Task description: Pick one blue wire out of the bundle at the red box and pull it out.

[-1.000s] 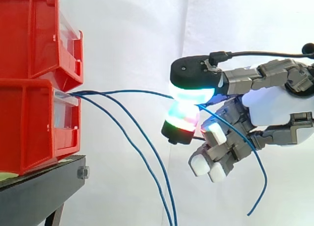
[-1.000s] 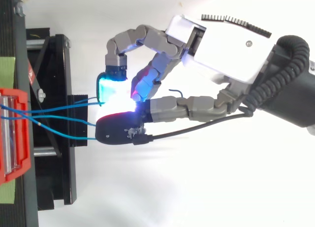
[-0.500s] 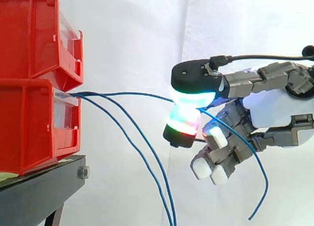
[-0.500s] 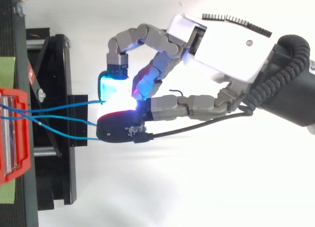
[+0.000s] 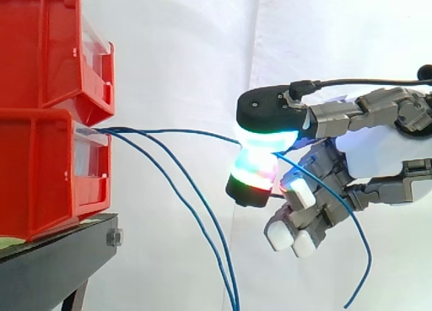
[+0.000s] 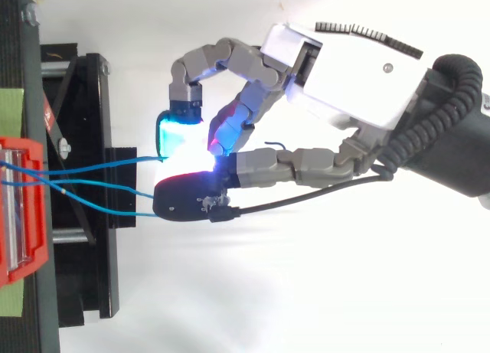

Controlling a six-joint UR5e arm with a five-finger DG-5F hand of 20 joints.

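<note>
Three blue wires come out of the lower red box [image 5: 47, 173] at its clear front lip. One blue wire [image 5: 175, 131] runs nearly level to the right into my hand [image 5: 378, 149], pinched between two glowing fingertip pads [image 5: 260, 139]; its free end [image 5: 361, 257] hangs down in front of the lower fingers. The other two blue wires [image 5: 196, 216] droop down and right, out of the bottom of the side view. From above, the hand [image 6: 344, 70] sits right of the box [image 6: 19, 215], with the wires [image 6: 84, 169] stretching between them.
A second red box [image 5: 50, 48] is stacked on the lower one. Both rest on a black stand [image 5: 47, 264], whose frame [image 6: 84, 184] lies under the wires in the top view. A white curtain hangs behind.
The hand has drifted slightly right and down, away from the box, with the pinched wire still held. The wire's free end has swung a little right.
</note>
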